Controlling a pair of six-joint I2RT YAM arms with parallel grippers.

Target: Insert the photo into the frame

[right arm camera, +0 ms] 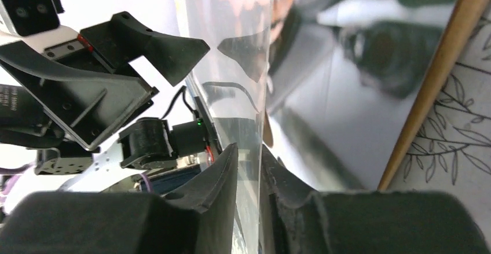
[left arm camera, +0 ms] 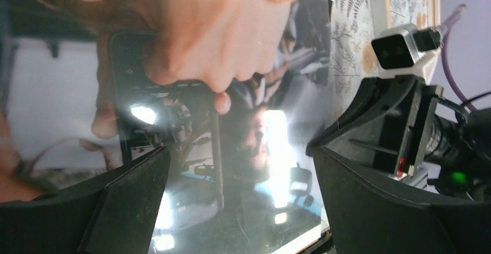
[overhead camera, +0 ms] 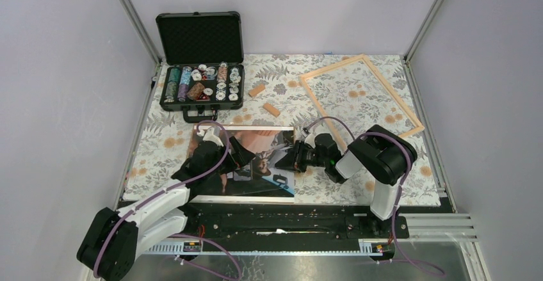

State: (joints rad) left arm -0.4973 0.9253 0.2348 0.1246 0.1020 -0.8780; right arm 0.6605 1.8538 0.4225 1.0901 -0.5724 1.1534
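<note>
The photo, a dark glossy print of people, lies on a brown backing board at the near middle of the table. My left gripper hovers low over the picture, open, with its fingers wide apart and nothing between them. My right gripper is at the photo's right edge. In the right wrist view a clear sheet over the photo stands raised and runs between the two fingers, which are drawn close on either side of it. The frame, made of pale wooden strips, lies tilted at the back right.
An open black case holding chips stands at the back left. Two small wooden blocks lie between the case and the frame. A leaf-patterned cloth covers the table, and grey walls close in the sides.
</note>
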